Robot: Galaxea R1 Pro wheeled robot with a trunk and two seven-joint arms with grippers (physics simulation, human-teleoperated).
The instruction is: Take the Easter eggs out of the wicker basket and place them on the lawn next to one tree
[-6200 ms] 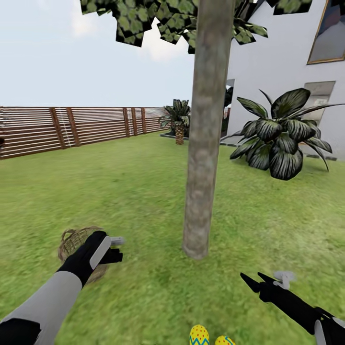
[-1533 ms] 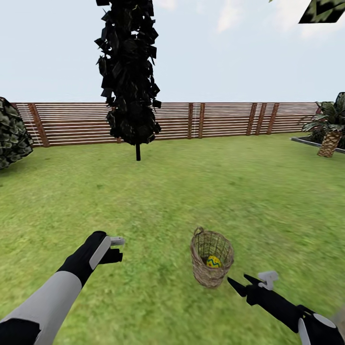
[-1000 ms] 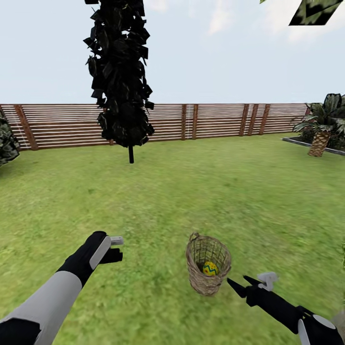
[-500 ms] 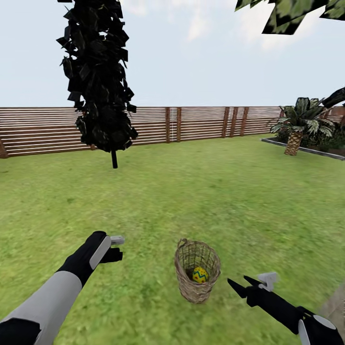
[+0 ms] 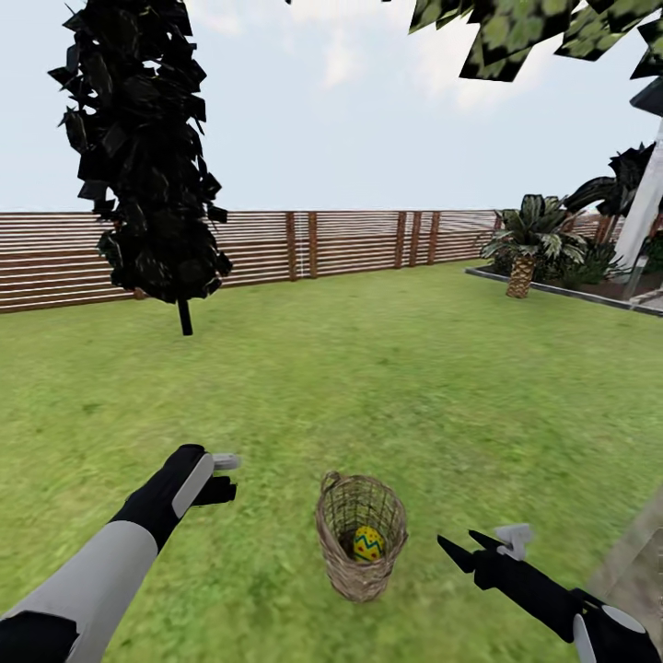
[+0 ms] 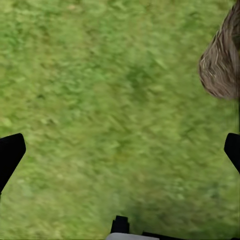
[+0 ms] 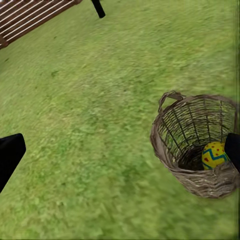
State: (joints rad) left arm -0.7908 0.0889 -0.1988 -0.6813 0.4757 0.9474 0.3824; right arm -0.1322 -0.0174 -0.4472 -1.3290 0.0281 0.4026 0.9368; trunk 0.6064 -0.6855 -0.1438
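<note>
One Easter egg, yellow with a blue zigzag band and red dots, lying at the bottom of the wicker basket; also seen through the open top from the right wrist. Basket standing upright on the lawn, small loop handle on its rim at the side toward the left arm, brown weave rim showing at the edge of the left wrist view. No brand, label or readable writing anywhere on egg, basket or arms.

Left end effector held over bare grass, near the basket but apart from it, black fingers spread wide with nothing between them, both tips showing at opposite edges of the left wrist view. Right end effector just beside the basket on its other side, not touching it, dark pointed fingers parted and empty; from the right wrist, one fingertip overlapping the basket's rim in the picture.

Farther off on the lawn, a dark narrow cypress on a thin stem. Behind it, a brown slatted wooden fence along the garden's edge. At the far right, a short palm in a bordered bed, and green leaves overhanging from above. Grey-brown tree trunk at the lower right corner.
</note>
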